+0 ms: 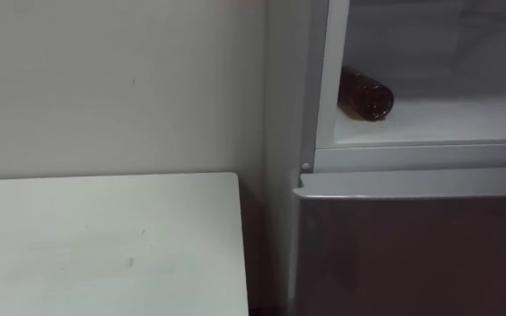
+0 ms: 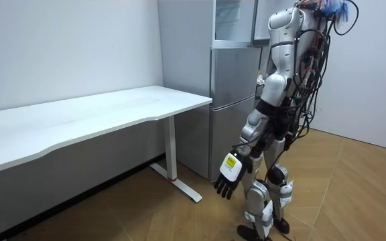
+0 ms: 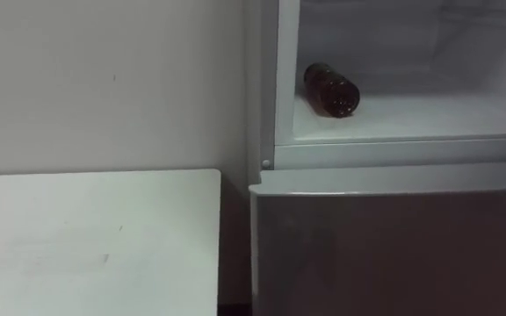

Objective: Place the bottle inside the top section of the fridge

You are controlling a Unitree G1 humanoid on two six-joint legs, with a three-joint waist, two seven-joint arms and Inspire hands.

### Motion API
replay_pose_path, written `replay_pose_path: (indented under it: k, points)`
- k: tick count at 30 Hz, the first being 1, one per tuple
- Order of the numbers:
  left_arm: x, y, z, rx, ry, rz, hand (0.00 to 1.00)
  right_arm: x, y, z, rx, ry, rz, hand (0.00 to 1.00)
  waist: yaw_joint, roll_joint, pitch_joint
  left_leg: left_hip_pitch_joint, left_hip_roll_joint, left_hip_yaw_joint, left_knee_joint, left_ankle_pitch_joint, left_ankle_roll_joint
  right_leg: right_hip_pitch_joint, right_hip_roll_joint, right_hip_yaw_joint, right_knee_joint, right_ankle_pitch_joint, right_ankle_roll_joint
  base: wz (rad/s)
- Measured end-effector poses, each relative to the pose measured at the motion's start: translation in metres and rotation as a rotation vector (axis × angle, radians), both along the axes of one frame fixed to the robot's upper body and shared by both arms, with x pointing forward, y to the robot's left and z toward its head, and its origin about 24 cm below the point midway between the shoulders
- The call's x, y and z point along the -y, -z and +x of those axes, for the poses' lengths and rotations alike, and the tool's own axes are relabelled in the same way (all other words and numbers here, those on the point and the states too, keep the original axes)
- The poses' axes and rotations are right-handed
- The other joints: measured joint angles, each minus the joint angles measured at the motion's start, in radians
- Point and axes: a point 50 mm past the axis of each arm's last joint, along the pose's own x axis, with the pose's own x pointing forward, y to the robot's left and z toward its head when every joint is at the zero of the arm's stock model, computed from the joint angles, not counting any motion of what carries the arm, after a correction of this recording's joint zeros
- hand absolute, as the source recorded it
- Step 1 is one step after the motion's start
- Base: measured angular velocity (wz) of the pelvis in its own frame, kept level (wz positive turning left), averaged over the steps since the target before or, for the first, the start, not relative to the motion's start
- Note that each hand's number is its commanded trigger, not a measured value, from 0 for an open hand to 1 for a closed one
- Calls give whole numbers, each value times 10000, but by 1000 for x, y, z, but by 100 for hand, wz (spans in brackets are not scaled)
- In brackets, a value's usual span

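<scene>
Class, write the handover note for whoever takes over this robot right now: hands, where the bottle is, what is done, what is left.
Left hand: open, holding nothing, hanging at the robot's side as it stands before the fridge.
Bottle: lying on its side on the floor of the upper fridge compartment, near its left wall, with no hand on it.
Done: the bottle is inside the upper fridge.
Left: the upper compartment stands open, so it probably needs closing. The lower door is shut.
</scene>
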Motion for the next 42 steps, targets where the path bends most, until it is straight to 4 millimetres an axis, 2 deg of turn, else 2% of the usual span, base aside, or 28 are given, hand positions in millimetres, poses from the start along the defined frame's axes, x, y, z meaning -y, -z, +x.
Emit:
replay_pose_path:
  k: [4,6,7,9,12,14,19,22,24,29,34,37,42]
  points:
    - [-3,-1,0,14,-217,108,0,5,-1,3,609,2612,211,0,-226,-32,-14,25,1,18,-16,0,-2,-27,-2,13,40,-25,-9,-1]
    - [-3,-2,2,114,-209,126,0,10,-3,8,1186,5029,342,0,-403,-70,-18,65,-2,54,-26,-1,-2,-19,-8,28,49,-26,-8,-4]
    - [-3,-2,4,188,-216,134,0,12,-4,10,1417,5631,356,0,-431,-76,-16,67,0,73,-28,-1,-2,-24,-7,27,50,-26,-8,-7]
    - [-6,-4,5,356,-381,224,0,26,-11,24,2470,7540,225,0,-531,-71,-15,63,2,137,-41,-7,-2,-71,3,157,60,-23,-4,-11]
    - [-11,-6,8,606,-624,412,0,42,-19,40,3538,8883,-91,0,-651,-90,-29,75,4,176,-67,-11,0,-100,13,202,69,-18,-1,-5]
    - [-12,-7,10,707,-637,437,0,50,-26,52,4053,9153,-216,0,-631,-125,-61,154,15,280,-152,-9,-2,-102,17,237,96,-18,-1,-14]
    - [-14,-10,17,1057,-576,540,0,71,-52,93,5637,9910,-257,0,-704,-169,-76,169,23,366,-212,-6,-1,-172,20,305,245,-14,1,-5]
    - [-14,-10,20,1136,-563,606,0,82,-76,124,6731,10067,-258,0,-774,-211,-61,143,24,362,-220,-9,2,-167,9,248,287,-10,4,0]
    - [-14,-11,21,1193,-557,720,0,90,-99,144,7551,10206,-249,0,-796,-221,-54,111,37,351,-242,-30,13,-199,0,152,373,-12,6,0]
    - [-15,-11,17,1128,-564,803,0,99,-144,169,8743,9976,-678,0,-888,-224,-50,63,38,346,-219,-36,20,-223,2,163,415,-12,7,0]
    - [-17,-12,11,1069,-584,1085,0,108,-181,174,9426,10362,-1369,0,-993,-218,-50,-29,30,277,-187,-32,20,-266,-1,110,415,-11,7,3]
    - [-17,-12,14,1248,-553,1169,0,114,-197,170,9522,10519,-2386,0,-999,-224,-52,-194,25,212,-105,-32,20,-405,-7,47,416,-9,6,6]
    - [-16,-12,14,1359,-355,1149,0,118,-232,166,10137,10607,-4266,0,-965,-90,-61,-426,22,145,-29,-31,22,-612,-2,45,439,-2,7,1]
